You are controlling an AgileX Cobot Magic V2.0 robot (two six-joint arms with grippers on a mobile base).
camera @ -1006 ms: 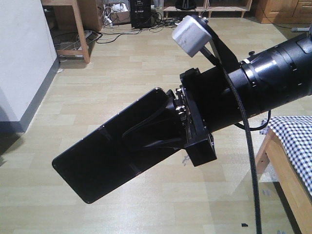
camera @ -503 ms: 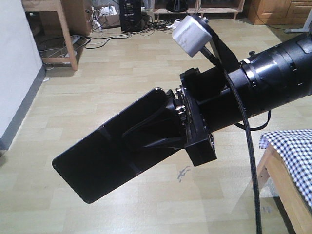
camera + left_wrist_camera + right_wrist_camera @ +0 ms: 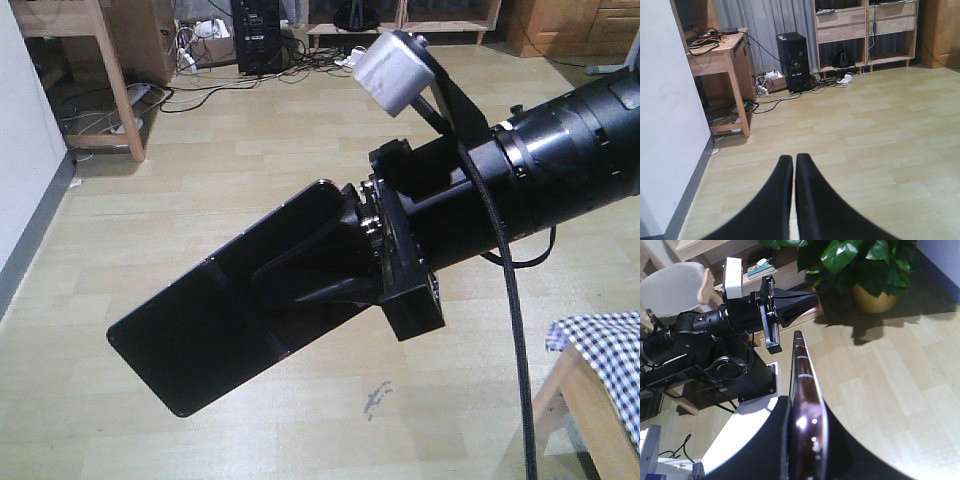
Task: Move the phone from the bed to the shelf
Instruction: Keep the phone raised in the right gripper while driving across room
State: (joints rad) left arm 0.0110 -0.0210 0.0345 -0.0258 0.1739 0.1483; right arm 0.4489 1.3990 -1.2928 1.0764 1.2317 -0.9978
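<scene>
The phone (image 3: pixel 220 320), a thin glossy black slab, hangs over the wooden floor with my right gripper (image 3: pixel 300 275) shut on one end. The right wrist view shows the phone (image 3: pixel 802 365) edge-on, its pinkish rim pinched between my right gripper's (image 3: pixel 807 407) black fingers. My left gripper (image 3: pixel 793 159) is shut with nothing in it, pointing out across the room; it also shows in the right wrist view as the left gripper (image 3: pixel 812 297). A corner of the checked bed (image 3: pixel 600 345) sits at the lower right. The pale wooden shelf (image 3: pixel 865 30) stands across the room against the far wall.
A white wall (image 3: pixel 665 125) runs along the left. A wooden desk (image 3: pixel 720 55) with cables stands beside it, then a black computer tower (image 3: pixel 795 60) and loose cables (image 3: pixel 770 100) on the floor. A potted plant (image 3: pixel 875 295) stands to the robot's left.
The room has shifted in the front view: wall and desk slid left, the bed corner sank toward the lower right. The phone sits unchanged in my right gripper.
</scene>
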